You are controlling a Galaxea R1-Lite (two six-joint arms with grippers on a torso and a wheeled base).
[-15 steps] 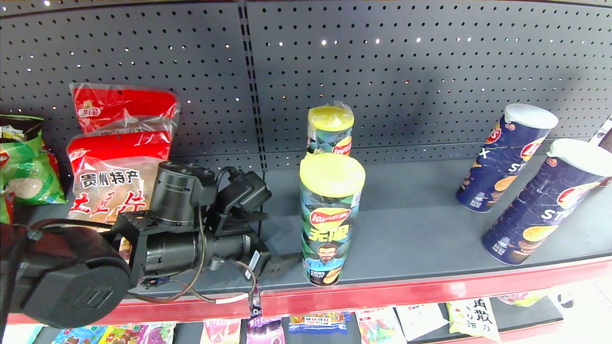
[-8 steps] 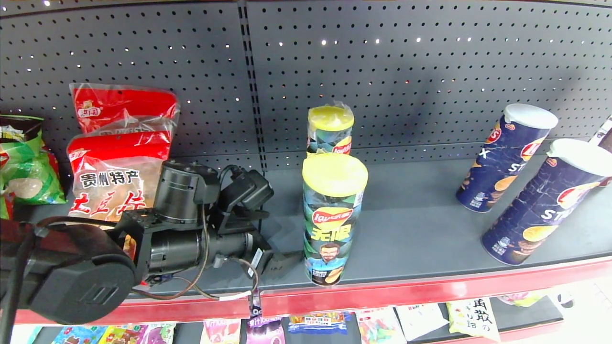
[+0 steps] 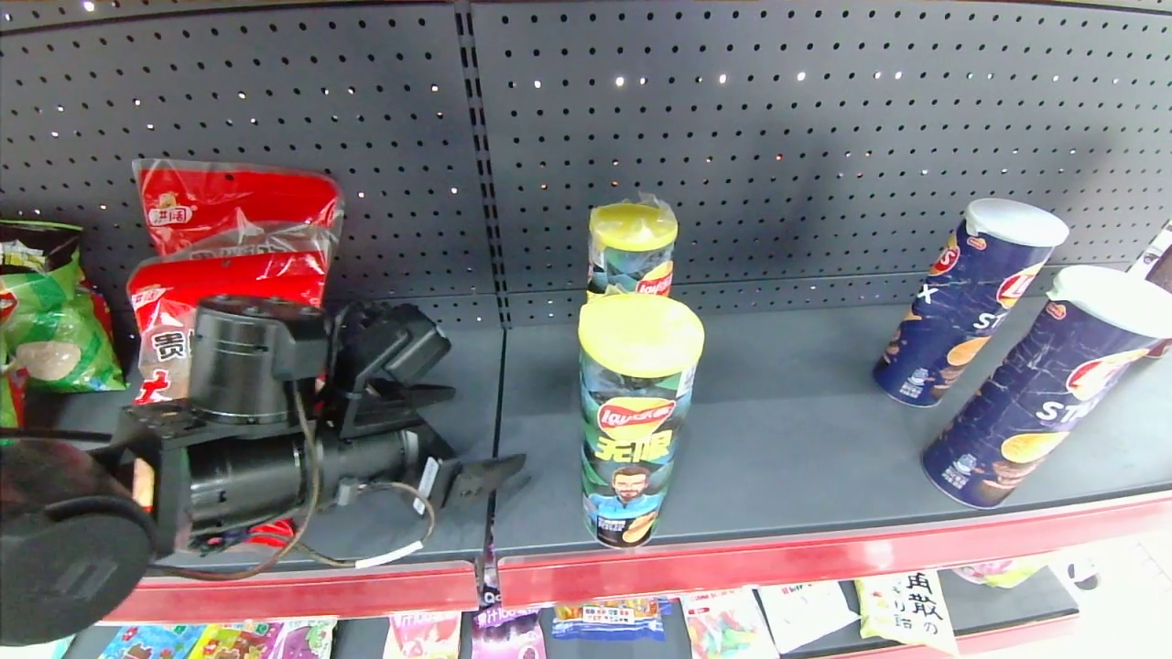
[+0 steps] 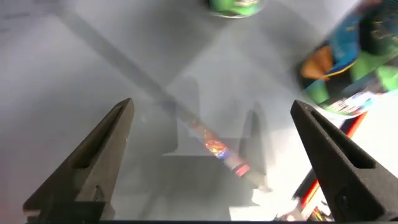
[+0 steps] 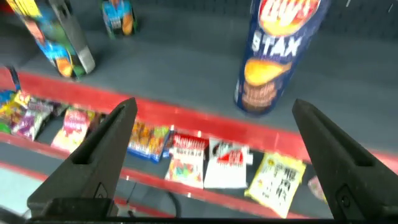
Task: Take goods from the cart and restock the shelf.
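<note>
A green chips can with a yellow lid (image 3: 638, 416) stands upright at the front of the grey shelf (image 3: 787, 430), and a second one (image 3: 632, 247) stands behind it by the pegboard. My left gripper (image 3: 490, 469) lies low over the shelf, left of the front can and apart from it. In the left wrist view this gripper (image 4: 214, 155) is open and holds nothing, with the front can (image 4: 348, 68) off past one finger. My right gripper (image 5: 214, 155) is open and empty before the shelf's red edge (image 5: 186, 121), facing a blue chips can (image 5: 280, 56).
Two blue chips cans (image 3: 971, 297) (image 3: 1044, 384) stand at the shelf's right. Red snack bags (image 3: 229, 265) and green bags (image 3: 50, 320) lean at the back left, behind my left arm. Small packets (image 3: 806, 613) lie on the lower shelf. Bare shelf lies between the green and blue cans.
My left gripper has drawn back to the left, away from the front green can. The can shifted slightly right and now stands free.
</note>
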